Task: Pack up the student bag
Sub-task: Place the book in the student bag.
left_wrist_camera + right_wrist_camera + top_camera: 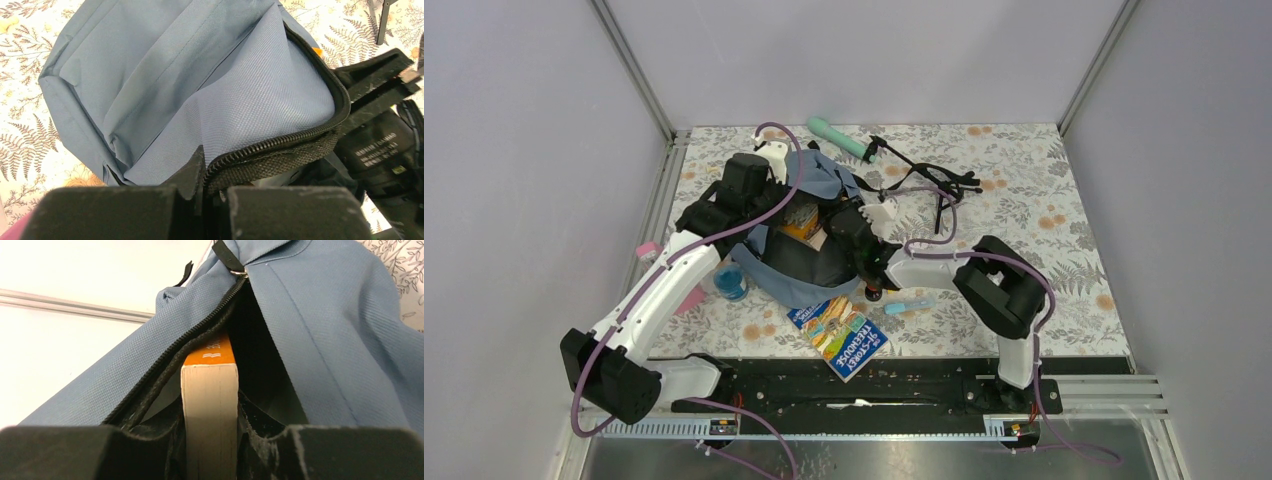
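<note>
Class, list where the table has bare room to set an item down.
Free: the right side of the mat, between the black tangle and the right edge. Crowded: centre and left, around the student bag, book and marker.

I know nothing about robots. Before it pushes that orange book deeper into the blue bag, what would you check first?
1. Right gripper shut on the orange book: ok.
2. Left gripper pinching the bag by its zipper edge, holding the mouth open: ok.
3. Book lined up with the opening: ok, it sits between the two zipper sides.
4. Free room deeper inside the bag: cannot tell, it is dark there.
5. Everything packed: not ok, the picture book and green tube lie outside on the table.
</note>
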Robot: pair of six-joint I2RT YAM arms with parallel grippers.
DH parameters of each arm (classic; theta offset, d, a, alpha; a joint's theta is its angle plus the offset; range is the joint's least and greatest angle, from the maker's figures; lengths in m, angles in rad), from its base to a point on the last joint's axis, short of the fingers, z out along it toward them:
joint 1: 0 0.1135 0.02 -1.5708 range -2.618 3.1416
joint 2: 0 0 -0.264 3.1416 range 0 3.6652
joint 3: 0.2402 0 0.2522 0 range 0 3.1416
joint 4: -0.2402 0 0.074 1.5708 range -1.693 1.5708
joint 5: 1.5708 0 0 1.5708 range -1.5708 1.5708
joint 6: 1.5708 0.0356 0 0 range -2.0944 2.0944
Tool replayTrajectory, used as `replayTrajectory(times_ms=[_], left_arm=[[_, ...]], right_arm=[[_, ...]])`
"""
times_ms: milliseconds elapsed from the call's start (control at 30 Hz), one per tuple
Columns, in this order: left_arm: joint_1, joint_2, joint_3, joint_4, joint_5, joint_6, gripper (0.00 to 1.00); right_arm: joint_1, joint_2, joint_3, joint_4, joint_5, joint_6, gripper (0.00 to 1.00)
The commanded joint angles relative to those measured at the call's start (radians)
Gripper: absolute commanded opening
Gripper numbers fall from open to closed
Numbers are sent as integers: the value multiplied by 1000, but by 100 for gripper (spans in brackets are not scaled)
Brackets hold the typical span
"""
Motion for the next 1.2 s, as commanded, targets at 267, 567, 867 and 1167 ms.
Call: replayTrajectory(times_ms=[267,567,867,1167], left_arm=[[0,-46,4,80,29,-23,0],[0,-43,5,80,27,-21,0],[0,-45,3,80,17,-17,0],[0,-47,2,80,10,-13,0]], right_arm=[[-9,159,238,-119,25,-66,24],[-7,121,191,-224,-2,-87,64],[10,58,122,-267,3,-200,84],[63,-42,22,-173,12,-487,91]])
